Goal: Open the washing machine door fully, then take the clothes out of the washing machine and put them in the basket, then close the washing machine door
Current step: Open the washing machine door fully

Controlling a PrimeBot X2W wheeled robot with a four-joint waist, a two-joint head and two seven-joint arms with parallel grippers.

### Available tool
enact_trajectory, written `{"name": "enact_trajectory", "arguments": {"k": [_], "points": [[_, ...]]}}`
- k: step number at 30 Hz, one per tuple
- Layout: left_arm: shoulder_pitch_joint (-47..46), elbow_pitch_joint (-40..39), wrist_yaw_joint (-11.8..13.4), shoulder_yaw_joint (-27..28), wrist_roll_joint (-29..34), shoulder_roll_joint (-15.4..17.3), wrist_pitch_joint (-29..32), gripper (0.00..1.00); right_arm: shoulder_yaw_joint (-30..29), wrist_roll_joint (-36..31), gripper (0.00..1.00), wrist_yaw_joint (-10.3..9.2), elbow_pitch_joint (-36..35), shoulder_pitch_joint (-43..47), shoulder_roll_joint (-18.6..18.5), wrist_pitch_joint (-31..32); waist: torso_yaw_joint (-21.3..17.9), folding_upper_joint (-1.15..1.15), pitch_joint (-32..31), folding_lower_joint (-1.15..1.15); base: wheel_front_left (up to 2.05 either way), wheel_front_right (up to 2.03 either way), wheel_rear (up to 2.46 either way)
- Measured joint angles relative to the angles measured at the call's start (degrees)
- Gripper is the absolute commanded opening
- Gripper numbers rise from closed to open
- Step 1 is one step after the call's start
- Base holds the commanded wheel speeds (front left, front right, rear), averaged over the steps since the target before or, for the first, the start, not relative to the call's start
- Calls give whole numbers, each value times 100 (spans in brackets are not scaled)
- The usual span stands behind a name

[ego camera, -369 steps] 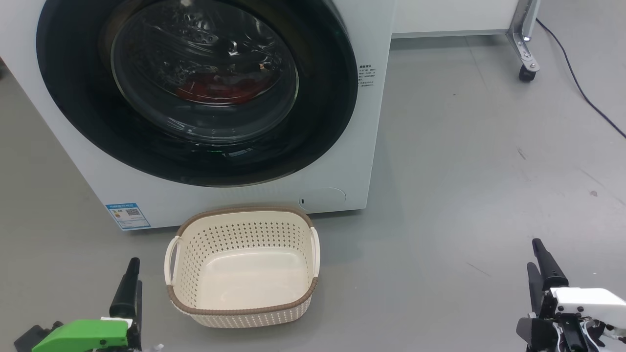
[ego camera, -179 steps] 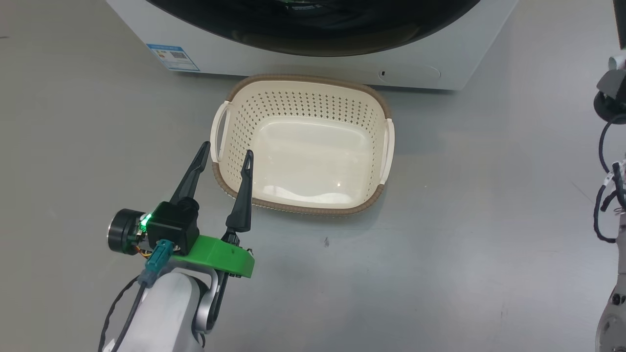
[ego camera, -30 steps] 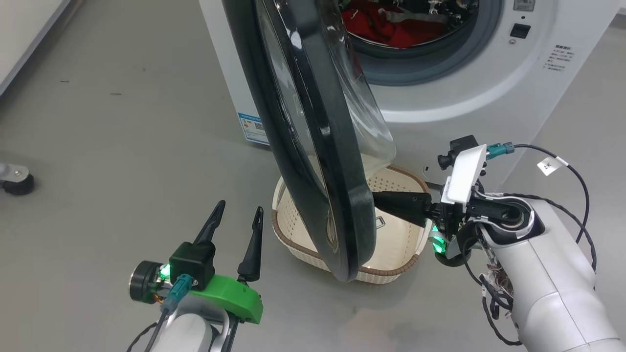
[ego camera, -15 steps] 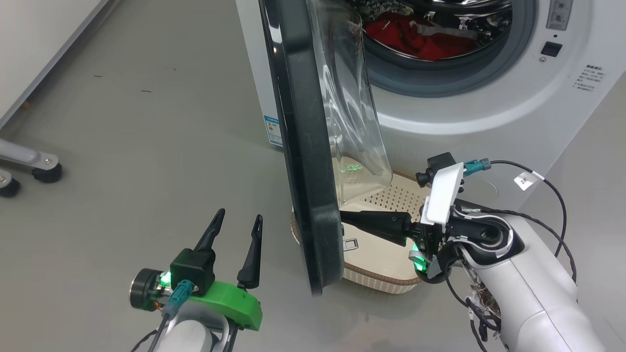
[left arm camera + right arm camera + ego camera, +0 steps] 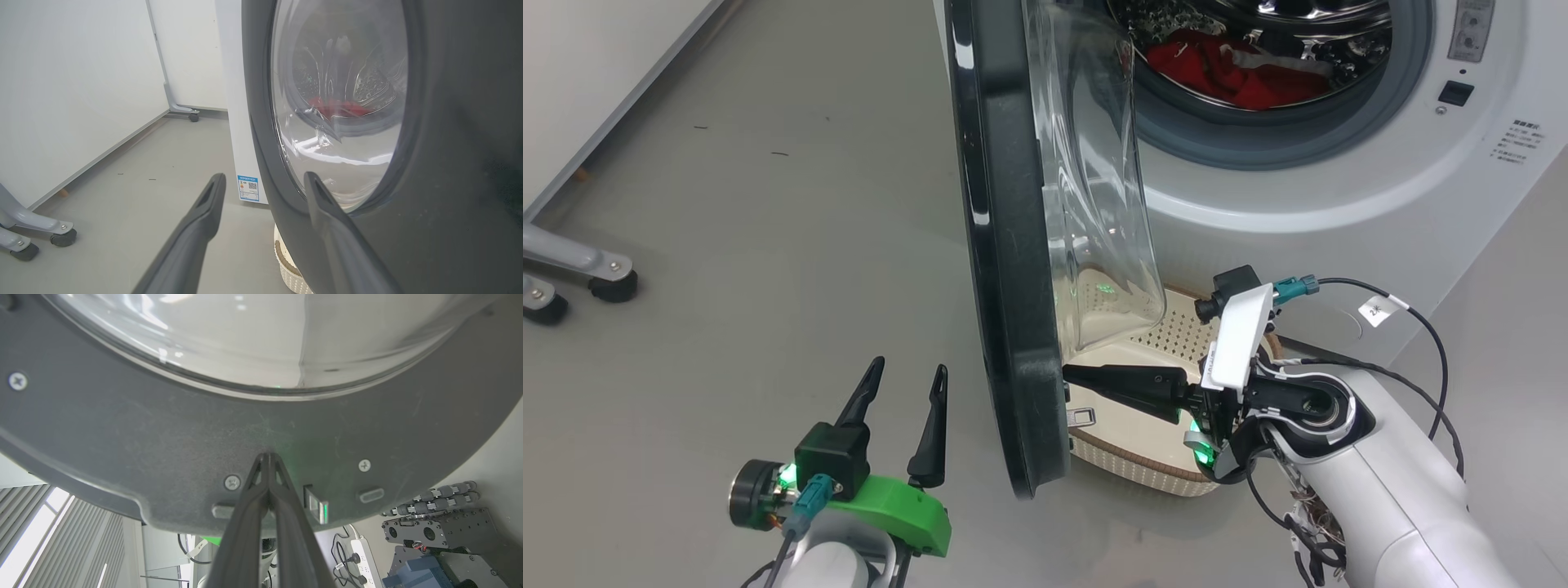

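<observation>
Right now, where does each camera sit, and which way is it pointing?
Head view: on the robot's head, looking down at the open washing machine door, the basket beneath it and clothes in the drum; left gripper open, right gripper shut.
Left wrist view: on the left wrist, looking along its spread fingers at the door's outer face.
Right wrist view: on the right wrist, looking along its closed fingers, tips at the door's inner rim.
Shared: all show the door; head and left wrist views also the clothes.
</observation>
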Motion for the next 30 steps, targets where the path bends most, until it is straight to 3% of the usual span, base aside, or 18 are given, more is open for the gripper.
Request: {"name": "enact_trajectory", "arguments": {"k": [8,19,21,22,23,30], "points": [[5,-9,1,42,0,0,0,100,-132,71,0,0,-63,137,18,-331,-58,0,16,0,0,0,0],[31,-19,1,144,-1,1,0,100,-859,210,0,0,-355,517,22,-1004,-150,0,12,0,0,0,0],[46,-22,1,180,-2,1,0,100,-1120,226,43,0,-521,654,24,-1247,-175,0,10,0,0,0,0],[59,-22,1,188,-2,1,0,100,-1202,226,85,0,-579,706,27,-1334,-184,0,10,0,0,0,0],[59,-22,1,188,-2,1,0,100,-1202,226,100,0,-579,706,27,-1334,-184,0,10,0,0,0,0],[118,-21,2,256,-2,1,0,100,-1666,80,100,0,-928,1150,5,-1930,-253,0,4,0,0,0,0]]}}
